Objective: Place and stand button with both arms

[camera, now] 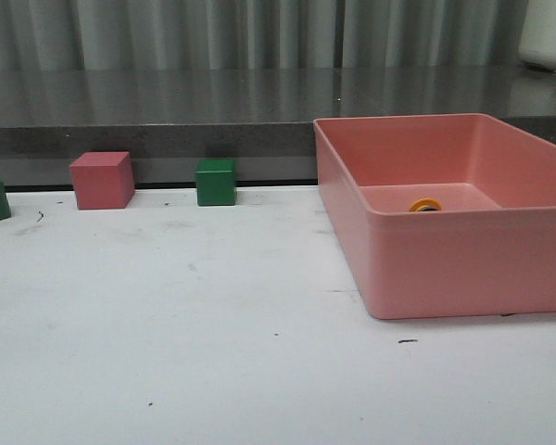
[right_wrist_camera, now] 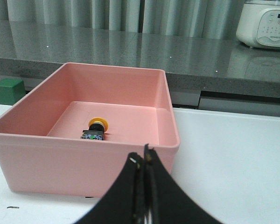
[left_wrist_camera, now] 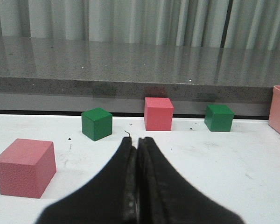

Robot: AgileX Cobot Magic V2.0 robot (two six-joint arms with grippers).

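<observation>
Button [right_wrist_camera: 96, 128] is lying on its side on the floor of the pink bin [right_wrist_camera: 32, 161], yellow mushroom cap pointing away from the dark blocky base. Only the yellow cap is showing over the bin wall in the front view.

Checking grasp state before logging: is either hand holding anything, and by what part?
Nothing is held. The left hand and right hand are both shut on nothing. The button lies on its side in the pink bin, untouched.
</observation>
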